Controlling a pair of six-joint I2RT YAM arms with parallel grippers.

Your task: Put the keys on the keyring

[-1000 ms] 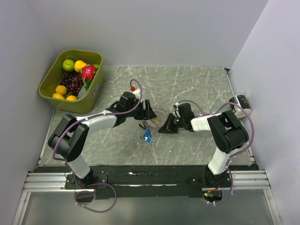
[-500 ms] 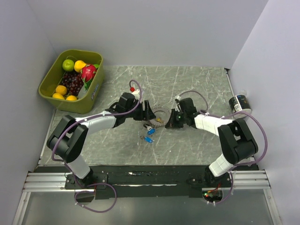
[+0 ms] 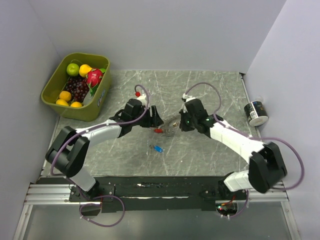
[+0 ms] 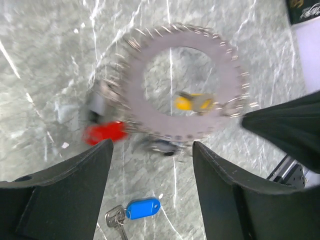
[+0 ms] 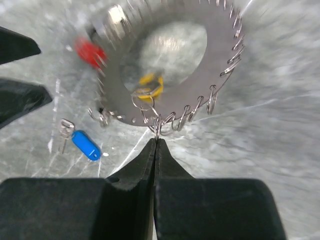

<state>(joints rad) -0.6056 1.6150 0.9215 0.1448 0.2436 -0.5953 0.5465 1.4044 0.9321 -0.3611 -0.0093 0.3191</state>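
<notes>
Keyring (image 5: 220, 65) sits between the two tools near the middle of the marbled bench (image 3: 210, 90). It shows as a flat grey ring with small wire loops all round its rim, and it is blurred in both wrist views. The right tool (image 5: 156, 142) has its fingers pressed together, pinching one of those small loops at the near edge of the rim. The left tool (image 4: 151, 150) stands just beside the opposite side of the ring with its fingers apart and nothing between them.

A red key (image 4: 103, 133) hangs at the ring's edge on the side nearest the left tool. A yellow key (image 4: 191, 102) shows through the ring's central hole, close to the rim. I cannot tell how either is attached. A blue key (image 4: 142, 207) lies loose on the bench, apart from the ring and nearer the arm bases.

In the far left corner stands a green basket (image 3: 97, 107) filled with fruit (image 3: 75, 87). A small black-and-white cylinder (image 3: 255, 113) lies by the right wall.
</notes>
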